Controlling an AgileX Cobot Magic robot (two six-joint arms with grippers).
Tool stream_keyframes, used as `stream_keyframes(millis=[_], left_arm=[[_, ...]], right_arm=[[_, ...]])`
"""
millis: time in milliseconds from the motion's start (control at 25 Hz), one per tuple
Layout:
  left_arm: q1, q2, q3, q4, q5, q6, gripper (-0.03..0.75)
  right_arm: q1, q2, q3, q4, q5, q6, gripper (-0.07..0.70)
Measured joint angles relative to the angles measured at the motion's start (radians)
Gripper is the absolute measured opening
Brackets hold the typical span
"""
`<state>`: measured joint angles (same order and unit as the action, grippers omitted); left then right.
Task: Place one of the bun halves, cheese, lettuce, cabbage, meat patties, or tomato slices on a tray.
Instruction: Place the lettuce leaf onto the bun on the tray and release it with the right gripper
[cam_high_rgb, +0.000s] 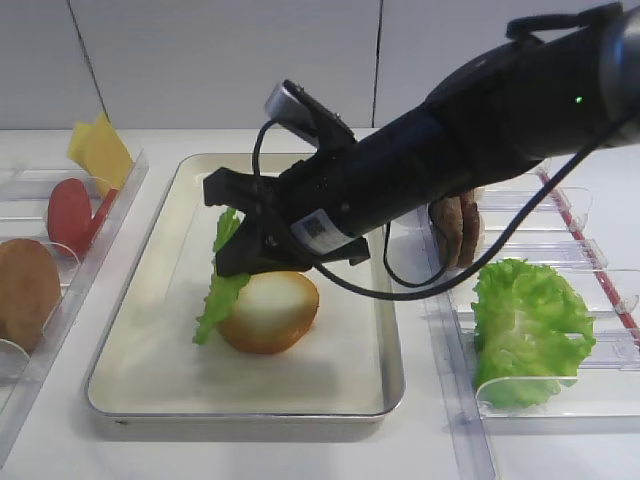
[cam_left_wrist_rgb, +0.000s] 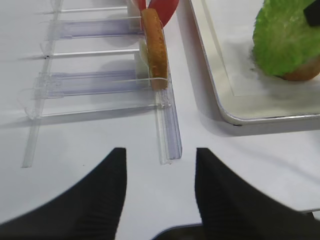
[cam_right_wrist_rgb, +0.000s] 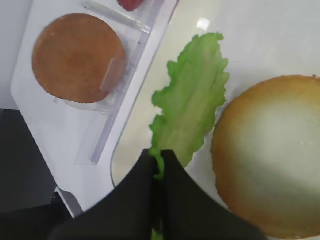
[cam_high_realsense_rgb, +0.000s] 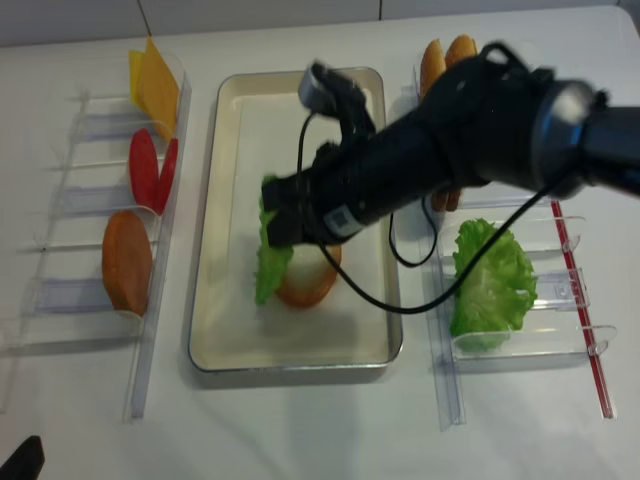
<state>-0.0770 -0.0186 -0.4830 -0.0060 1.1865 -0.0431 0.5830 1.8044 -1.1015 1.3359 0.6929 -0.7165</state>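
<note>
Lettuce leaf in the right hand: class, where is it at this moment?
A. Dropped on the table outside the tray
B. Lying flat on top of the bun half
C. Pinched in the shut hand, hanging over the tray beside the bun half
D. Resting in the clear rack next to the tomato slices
C: the right hand is shut on the lettuce leaf, which hangs over the tray beside the bun half.

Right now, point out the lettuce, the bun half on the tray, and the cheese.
lettuce (cam_right_wrist_rgb: 192, 100), right wrist view, middle of the leaf
bun half (cam_high_rgb: 275, 310), exterior high view, pale cut face
cheese (cam_high_rgb: 100, 152), exterior high view, slice face
</note>
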Motion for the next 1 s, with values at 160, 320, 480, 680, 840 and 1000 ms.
stream_keyframes(millis=[160,320,480,680,840,1000], left_arm=[[0.0,0.0,0.0,0.0,0.0,0.0,0.294],[0.0,0.0,0.0,0.0,0.0,0.0,0.294],[0.0,0.0,0.0,0.0,0.0,0.0,0.294],[0.0,0.0,0.0,0.0,0.0,0.0,0.294],[0.0,0.0,0.0,0.0,0.0,0.0,0.294],[0.0,0.0,0.0,0.0,0.0,0.0,0.294]], right_arm=[[0.0,0.033,0.0,-0.027,-0.002,-0.002,0.045],[-0.002,0.033,-0.001,-0.074,-0.007,0.019,0.045],[-0.008,0.033,-0.001,-0.165,-0.025,0.089,0.045],[-0.01,0.033,-0.001,-0.197,-0.039,0.118,0.045],[-0.01,0.033,-0.001,-0.228,-0.048,0.148,0.045],[-0.01,0.033,-0.001,-0.306,-0.057,0.223,0.045]])
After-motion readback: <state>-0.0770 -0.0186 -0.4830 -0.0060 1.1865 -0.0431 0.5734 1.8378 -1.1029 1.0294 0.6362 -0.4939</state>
